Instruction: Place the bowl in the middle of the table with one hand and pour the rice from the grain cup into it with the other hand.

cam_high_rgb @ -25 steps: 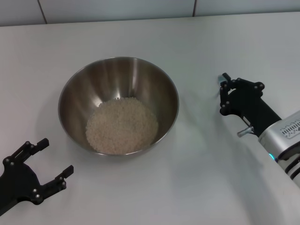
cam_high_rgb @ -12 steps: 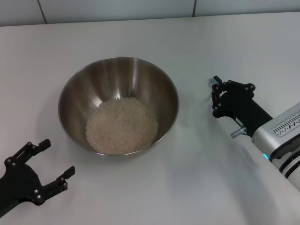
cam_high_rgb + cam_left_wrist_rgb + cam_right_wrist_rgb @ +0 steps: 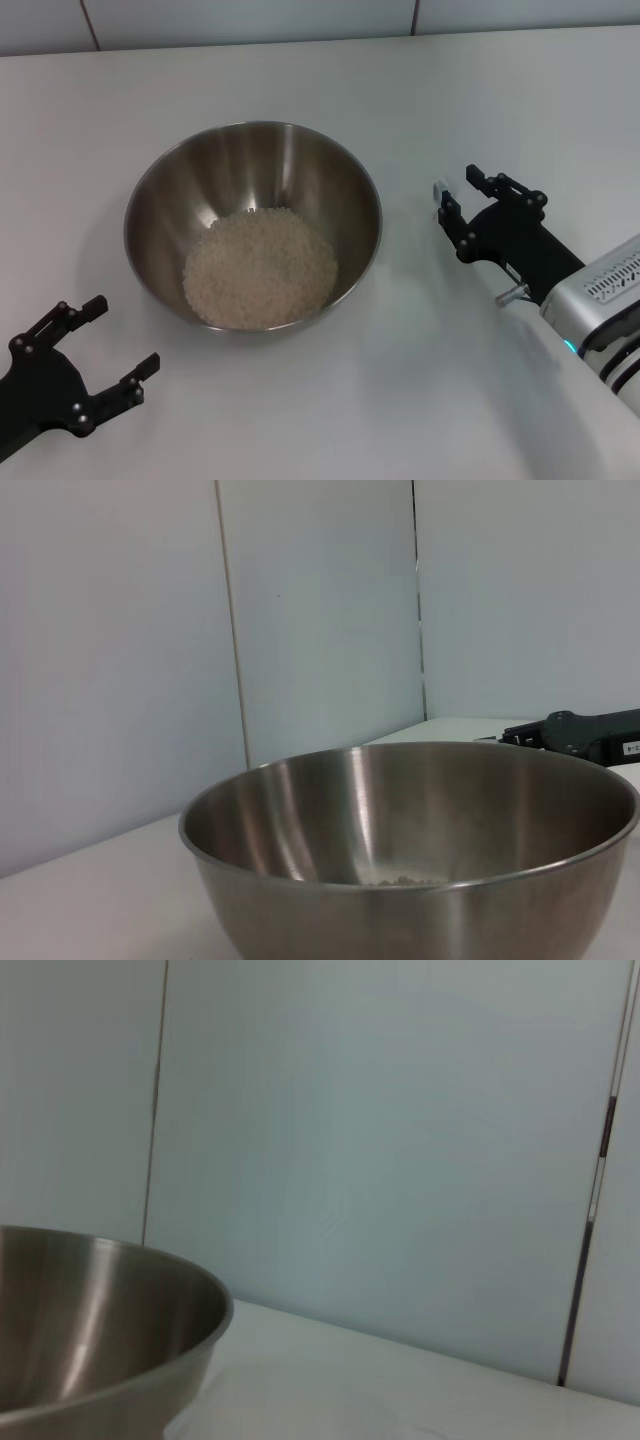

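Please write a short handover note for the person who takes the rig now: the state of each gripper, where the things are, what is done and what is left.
Left gripper: open, empty, low near the table's front left corner, clear of the bowl.
Right gripper: open, empty, just right of the bowl, not touching it.
Bowl: upright, about mid-table.
Rice: a heap in the bowl's bottom.
Grain cup: on the table by the right gripper's fingertips.
Done: bowl placed, rice in it.
Left: apparently nothing but parking the arms.
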{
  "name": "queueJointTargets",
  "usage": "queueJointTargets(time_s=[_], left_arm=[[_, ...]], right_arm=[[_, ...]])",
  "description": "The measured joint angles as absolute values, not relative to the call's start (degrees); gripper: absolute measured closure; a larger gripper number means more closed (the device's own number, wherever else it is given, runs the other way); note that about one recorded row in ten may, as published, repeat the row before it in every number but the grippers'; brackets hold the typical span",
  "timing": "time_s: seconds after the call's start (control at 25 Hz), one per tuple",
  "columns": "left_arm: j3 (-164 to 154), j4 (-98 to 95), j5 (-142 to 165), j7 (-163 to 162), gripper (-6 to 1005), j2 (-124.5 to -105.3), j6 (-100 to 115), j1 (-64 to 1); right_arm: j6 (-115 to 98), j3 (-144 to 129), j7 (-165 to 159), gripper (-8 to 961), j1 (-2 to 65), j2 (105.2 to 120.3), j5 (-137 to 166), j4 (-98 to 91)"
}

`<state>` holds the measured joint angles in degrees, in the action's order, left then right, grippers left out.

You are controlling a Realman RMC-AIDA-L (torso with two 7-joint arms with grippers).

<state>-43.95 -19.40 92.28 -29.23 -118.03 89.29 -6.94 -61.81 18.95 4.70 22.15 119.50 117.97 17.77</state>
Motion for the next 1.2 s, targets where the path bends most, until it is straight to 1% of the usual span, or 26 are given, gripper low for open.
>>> queueJointTargets(time_s=[0.24, 0.4, 0.44, 0.72, 0.76, 0.8, 0.84, 1.04, 1.2], left_arm=[[-43.8, -19.3, 92.3, -29.3, 131, -117.97, 89.3, -6.9], [-43.7, -19.4, 92.3, -29.3, 131, -117.95, 89.3, -6.8], [-43.7, -19.3, 92.3, -29.2, 131, -117.94, 89.3, -6.8], [-43.6, -19.3, 92.3, -29.2, 131, -117.94, 89.3, -6.6], [-43.6, -19.3, 92.3, -29.2, 131, -117.94, 89.4, -6.4], [-43.6, -19.3, 92.3, -29.2, 131, -117.94, 89.4, -6.4], [-43.7, -19.3, 92.3, -29.2, 131, -117.94, 89.5, -6.3], [-44.0, -19.3, 92.3, -29.2, 131, -117.95, 89.6, -6.3], [-44.0, -19.3, 92.3, -29.2, 131, -117.95, 90.0, -6.2]], right_arm=[[-62.6, 18.7, 4.7, 453, 20.4, 119.37, 118.3, 17.9], [-64.6, 18.3, 4.7, 394, 19.0, 119.31, 118.3, 18.0], [-67.0, 17.3, 4.7, 379, 17.7, 119.25, 118.4, 17.8], [-74.7, 13.5, 0.2, 376, 14.1, 118.81, 119.7, 15.6], [-79.2, 11.4, -4.4, 376, 13.0, 118.64, 122.1, 12.8], [-79.2, 11.4, -4.4, 375, 13.0, 118.64, 122.1, 12.8], [-85.2, 8.7, -8.7, 375, 12.1, 118.67, 125.9, 8.2], [-90.8, 4.1, -13.9, 240, 12.9, 118.96, 133.1, 1.9], [-90.3, 3.3, -14.3, 197, 13.8, 118.99, 134.1, 1.7]])
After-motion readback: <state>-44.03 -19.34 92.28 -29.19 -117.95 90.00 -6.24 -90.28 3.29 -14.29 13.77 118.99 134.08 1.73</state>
